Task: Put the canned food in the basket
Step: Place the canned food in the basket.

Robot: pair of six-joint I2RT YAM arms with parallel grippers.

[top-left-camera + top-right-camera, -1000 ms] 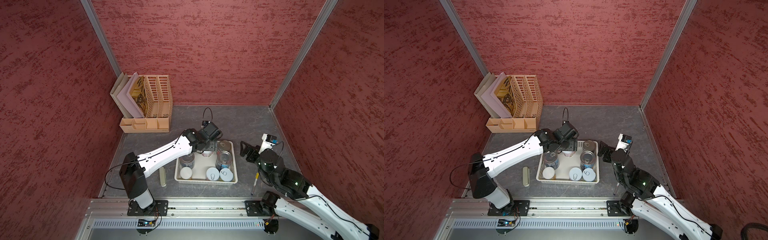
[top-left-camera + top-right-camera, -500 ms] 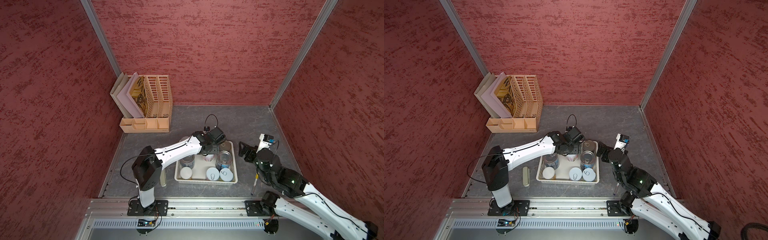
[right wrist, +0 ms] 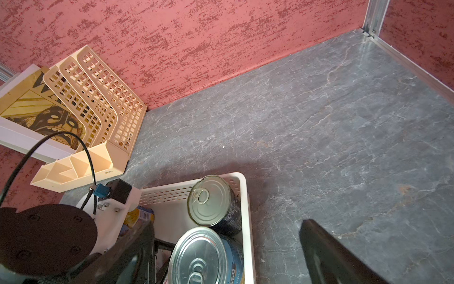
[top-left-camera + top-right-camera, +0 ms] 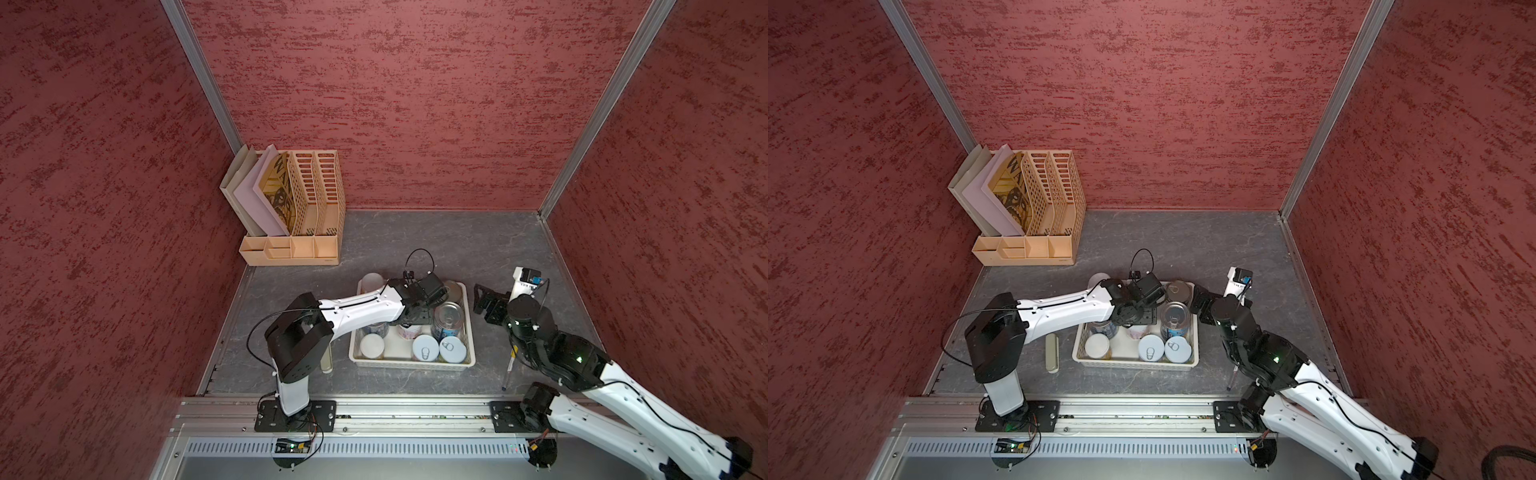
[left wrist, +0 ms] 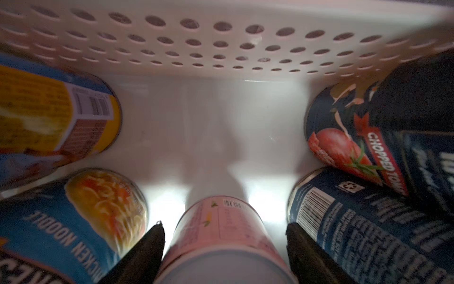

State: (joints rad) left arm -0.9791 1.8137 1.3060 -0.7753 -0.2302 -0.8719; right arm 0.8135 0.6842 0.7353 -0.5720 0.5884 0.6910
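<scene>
Canned food (image 4: 452,348) stands upright in the white perforated basket (image 4: 399,364), which sits on the grey table (image 4: 415,241) towards its near edge, between my two arms. My left gripper (image 5: 224,223) reaches down into the middle of the basket and is clamped on a pink-labelled can (image 5: 221,243) with a pale top, pressing it from both sides. I cannot tell whether its base touches the basket floor.

Close around it, the left wrist view shows a chicken noodle can (image 5: 81,221), a yellow-labelled can (image 5: 49,115), a chopped tomatoes can (image 5: 344,140) and a dark blue can (image 5: 368,236).

In both top views two white-topped pull-tab tins (image 4: 425,348) sit at the basket's near right, and a metal-topped can (image 4: 456,291) fills its far right corner. Another white-topped can (image 4: 371,282) shows at the far left corner, and I cannot tell whether it is inside or just outside.

My right gripper (image 4: 484,301) hangs just right of the basket, jaws spread wide and holding nothing. A tan file organizer (image 4: 309,199) stands far left by the wall. A slim pen (image 4: 509,368) lies on the table right of the basket.
</scene>
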